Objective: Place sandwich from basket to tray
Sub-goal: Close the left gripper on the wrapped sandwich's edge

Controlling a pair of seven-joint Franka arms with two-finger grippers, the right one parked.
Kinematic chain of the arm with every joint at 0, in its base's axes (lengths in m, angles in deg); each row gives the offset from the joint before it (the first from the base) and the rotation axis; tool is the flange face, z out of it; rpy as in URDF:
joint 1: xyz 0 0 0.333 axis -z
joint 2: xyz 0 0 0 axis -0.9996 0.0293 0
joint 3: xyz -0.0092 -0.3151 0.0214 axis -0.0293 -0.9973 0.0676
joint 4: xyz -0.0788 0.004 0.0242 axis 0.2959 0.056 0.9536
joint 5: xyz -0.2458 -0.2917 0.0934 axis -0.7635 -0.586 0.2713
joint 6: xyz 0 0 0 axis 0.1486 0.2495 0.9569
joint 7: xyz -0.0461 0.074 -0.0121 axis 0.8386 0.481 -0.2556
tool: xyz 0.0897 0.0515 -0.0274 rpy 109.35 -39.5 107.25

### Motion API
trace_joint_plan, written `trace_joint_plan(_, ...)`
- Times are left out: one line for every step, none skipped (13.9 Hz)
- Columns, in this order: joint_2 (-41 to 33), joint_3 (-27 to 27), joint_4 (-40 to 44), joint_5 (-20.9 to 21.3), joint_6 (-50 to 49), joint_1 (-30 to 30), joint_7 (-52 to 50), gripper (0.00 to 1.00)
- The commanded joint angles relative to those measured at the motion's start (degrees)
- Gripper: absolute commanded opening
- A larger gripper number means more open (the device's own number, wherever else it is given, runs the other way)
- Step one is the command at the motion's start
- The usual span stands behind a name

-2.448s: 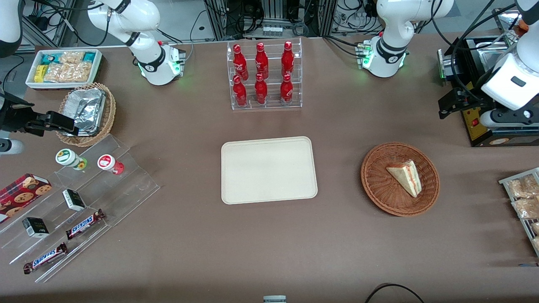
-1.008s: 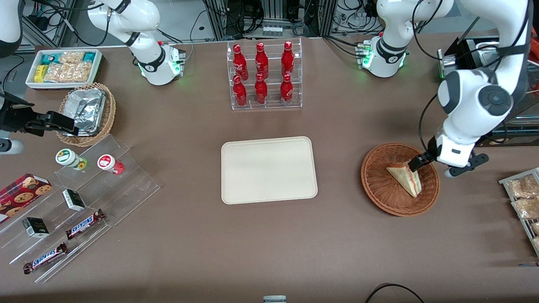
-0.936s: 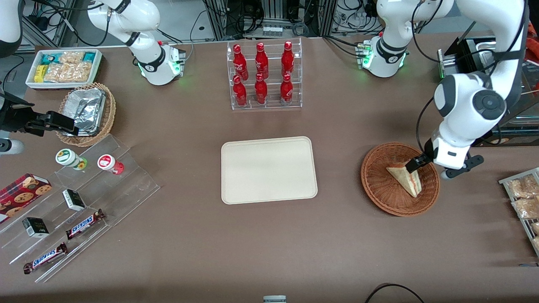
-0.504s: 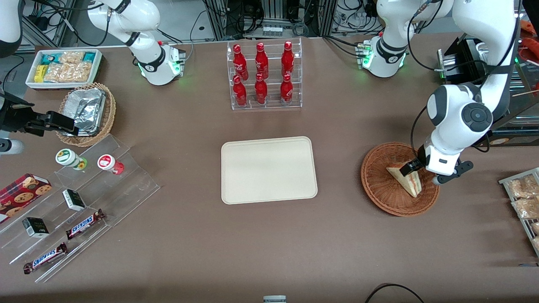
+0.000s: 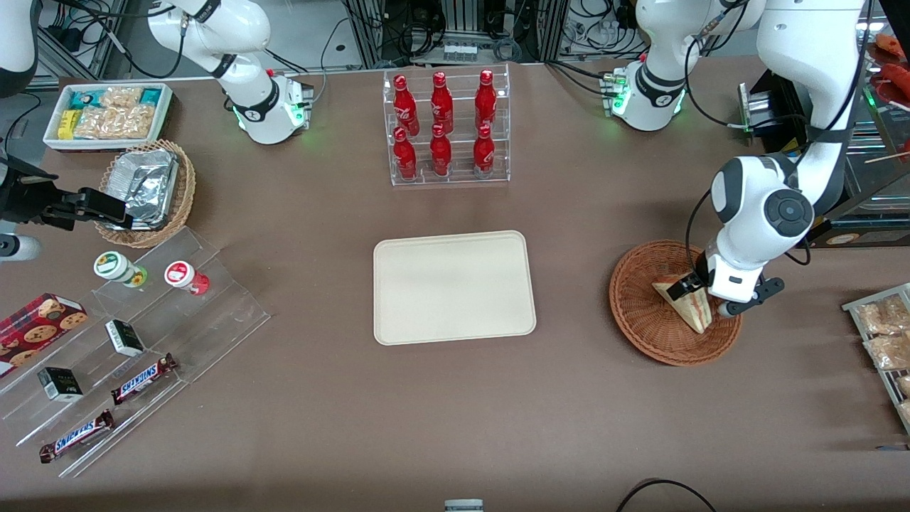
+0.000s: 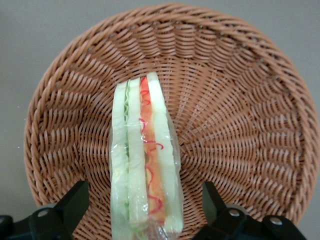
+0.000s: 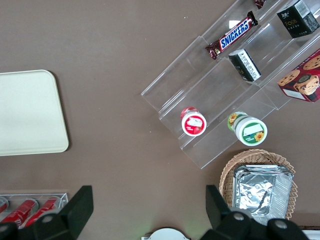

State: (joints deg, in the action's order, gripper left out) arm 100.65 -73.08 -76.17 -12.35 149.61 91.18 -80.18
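Note:
The sandwich (image 5: 688,307), a wrapped wedge of white bread with pink and green filling (image 6: 144,170), lies in the reddish-brown wicker basket (image 5: 643,313) toward the working arm's end of the table. My gripper (image 5: 697,293) is low over the basket and open. In the left wrist view the gripper (image 6: 144,194) straddles the wide end of the sandwich, with a black finger (image 6: 76,201) on either side and a gap between each finger and the bread. The basket weave (image 6: 240,125) shows all round. The cream tray (image 5: 453,286) lies bare at mid-table, and its corner shows in the right wrist view (image 7: 30,112).
A clear rack of red bottles (image 5: 446,128) stands farther from the camera than the tray. Toward the parked arm's end are a tan basket with foil (image 5: 146,188), a white snack bin (image 5: 106,114) and stepped acrylic shelves (image 5: 142,334). A packet rack (image 5: 885,341) sits beside the basket.
The left arm swung in from the table's end and came down over the basket. Over the last second the gripper slid along the sandwich and lowered round it. The sandwich has not moved.

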Motion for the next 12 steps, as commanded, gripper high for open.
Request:
trace_joint_plan(0.58,0.10,-0.93,0.93,1.46,0.48,-1.50,1.00)
trace_joint_plan(0.67,0.10,-0.93,0.93,1.46,0.48,-1.50,1.00)
trace_joint_plan(0.76,0.10,-1.10,0.93,1.37,0.48,-1.41,1.00)
trace_joint_plan(0.68,0.19,-1.54,1.01,1.37,0.48,-1.41,0.99)
trace_joint_plan(0.50,0.19,-2.07,1.01,1.37,0.48,-1.41,0.95)
trace_joint_plan(0.41,0.19,-2.07,1.01,1.37,0.39,-1.41,0.87)
trace_joint_plan(0.32,0.19,-2.16,1.01,1.28,0.48,-1.50,0.75)
trace_joint_plan(0.32,0.19,-2.16,1.01,1.11,0.48,-1.50,0.60)
trace_joint_plan(0.24,0.19,-2.07,1.01,1.02,0.48,-1.41,0.42)
trace_joint_plan(0.15,0.19,-1.81,1.01,0.85,0.48,-1.41,0.28)
trace_joint_plan(0.06,0.19,-1.46,1.01,0.76,0.48,-1.41,0.14)
trace_joint_plan(-0.20,0.19,-1.11,1.01,0.67,0.48,-1.32,0.07)
